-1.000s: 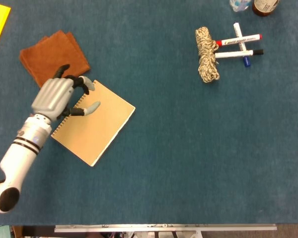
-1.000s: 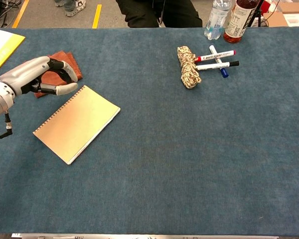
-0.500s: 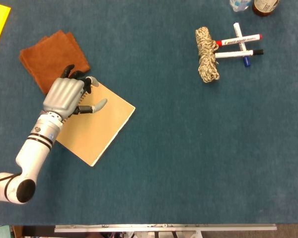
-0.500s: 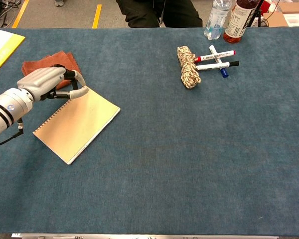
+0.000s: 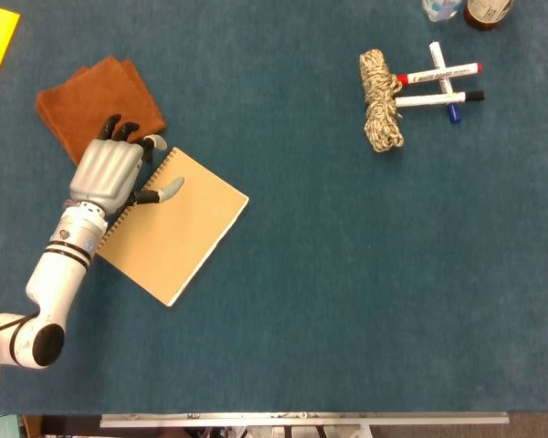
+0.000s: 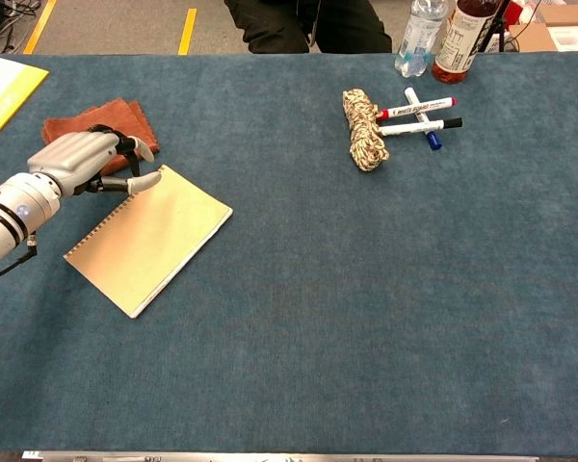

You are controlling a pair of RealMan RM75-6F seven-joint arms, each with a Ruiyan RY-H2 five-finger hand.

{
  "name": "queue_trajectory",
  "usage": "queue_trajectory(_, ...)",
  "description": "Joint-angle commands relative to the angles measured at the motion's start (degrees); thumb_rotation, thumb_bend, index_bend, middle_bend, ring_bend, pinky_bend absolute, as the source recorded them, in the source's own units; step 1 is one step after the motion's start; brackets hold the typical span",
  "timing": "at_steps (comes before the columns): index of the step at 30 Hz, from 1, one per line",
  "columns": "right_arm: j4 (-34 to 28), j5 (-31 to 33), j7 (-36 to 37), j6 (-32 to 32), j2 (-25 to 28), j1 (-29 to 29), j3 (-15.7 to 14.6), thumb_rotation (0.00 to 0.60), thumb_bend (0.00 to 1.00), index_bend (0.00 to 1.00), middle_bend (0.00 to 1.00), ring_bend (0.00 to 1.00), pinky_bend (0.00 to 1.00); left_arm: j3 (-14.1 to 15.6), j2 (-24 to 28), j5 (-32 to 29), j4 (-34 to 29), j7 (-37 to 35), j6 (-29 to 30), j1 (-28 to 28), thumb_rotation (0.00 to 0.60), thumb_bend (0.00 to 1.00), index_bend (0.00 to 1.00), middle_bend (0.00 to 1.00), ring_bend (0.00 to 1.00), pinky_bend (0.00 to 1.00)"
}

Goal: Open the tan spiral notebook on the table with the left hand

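My right hand shows in neither view. My left hand point(image 5: 110, 171) covers the far left stretch of the tan spiral-bound notebook's point(image 5: 176, 225) wire binding, so in the head view I cannot tell whether my fingertips point(image 5: 121, 127) touch the cover, the coil or only the table. In the chest view my fingers are loosely curled over that corner, the thumb reaching out over the cover; whether they grip anything I cannot tell. At the far edge a clear plastic bottle point(image 6: 419, 35) and a bottle of dark red liquid point(image 6: 459, 37) are cut off at the top, and a yellow-and-white sheet point(image 6: 2, 89) is cropped at the left border.

The notebook lies closed and flat on the blue felt table point(image 5: 329, 274), left of centre. It sits turned at an angle: its long axis runs from near-left to far-right, the wire spiral along the upper-left long edge, the free edge facing lower right. One corner points towards the table's middle. Just beyond my hand lies a folded rust-brown cloth point(image 5: 87, 102), close to the notebook's far corner.

Well apart, on the far right, lie a bundle of beige braided rope point(image 5: 382, 112) and, just beside it, crossed white marker pens point(image 5: 440, 84).
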Motion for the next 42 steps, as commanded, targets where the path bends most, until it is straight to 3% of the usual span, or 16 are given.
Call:
queue_trajectory(1, 0.02, 0.06, -0.01, 0.01, -0.06, -0.03, 0.01, 0.600, 0.19, 0.26, 0.24, 0.15, 0.28, 0.11, -0.25, 0.06, 0.24, -0.33, -0.17, 0.14, 0.056, 0.20, 0.25, 0.38, 0.11, 0.00)
queue_trajectory(12, -0.11, 0.13, 0.15, 0.61, 0.36, -0.59, -0.05, 0.600, 0.19, 0.26, 0.24, 0.15, 0.28, 0.41, -0.83, -0.28, -0.71, -1.09, -2.25, -0.01, 0.060, 0.20, 0.24, 0.36, 0.09, 0.00)
queue_trajectory(28, 1.18, 0.15, 1.22, 0.02, -0.31, -0.33, 0.08, 0.600, 0.19, 0.26, 0.24, 0.15, 0.28, 4.32, 3.94, 4.87, -16.46, -0.26, -2.23, 0.54, 0.060, 0.20, 0.23, 0.35, 0.09, 0.00)
queue_trajectory(29, 1.22, 0.12, 1.22, -0.03, -0.36, -0.27, 0.10, 0.600, 0.19, 0.26, 0.24, 0.15, 0.28, 4.50, 4.47, 5.40, -17.56, -0.45, -2.07, 0.61, 0.085, 0.20, 0.21, 0.33, 0.09, 0.00)
queue_trajectory(30, 1.27, 0.08, 1.24, -0.10, -0.40, -0.22, 0.11, 0.600, 0.19, 0.26, 0.24, 0.15, 0.28, 4.75, 5.11, 6.00, -18.61, -0.50, -1.98, 0.62, 0.159, 0.20, 0.19, 0.30, 0.08, 0.00)
queue_trajectory(33, 1.45, -0.09, 1.36, -0.37, -0.62, 0.02, 0.13, 0.600, 0.19, 0.26, 0.24, 0.15, 0.28, 6.10, 8.15, 8.83, -22.03, 0.25, -2.04, 0.33, 0.465, 0.20, 0.07, 0.18, 0.01, 0.00)
queue_trajectory(35, 1.58, -0.10, 1.50, -0.55, -0.82, 0.18, 0.17, 0.600, 0.19, 0.26, 0.24, 0.15, 0.28, 7.14, 10.17, 11.32, -24.27, -0.05, -1.83, 0.32, 0.575, 0.20, 0.03, 0.14, 0.00, 0.00)
queue_trajectory(36, 1.66, -0.12, 1.56, -0.62, -0.92, 0.25, 0.18, 0.600, 0.19, 0.26, 0.24, 0.15, 0.28, 7.65, 11.08, 12.26, -25.22, -0.21, -1.91, 0.30, 0.598, 0.20, 0.01, 0.12, 0.00, 0.00)
queue_trajectory(42, 2.24, -0.27, 1.87, -1.04, -1.40, 0.55, 0.14, 0.600, 0.19, 0.26, 0.24, 0.15, 0.28, 11.04, 15.54, 17.64, -29.70, -0.96, -2.86, 0.07, 0.600, 0.20, 0.00, 0.02, 0.00, 0.00)
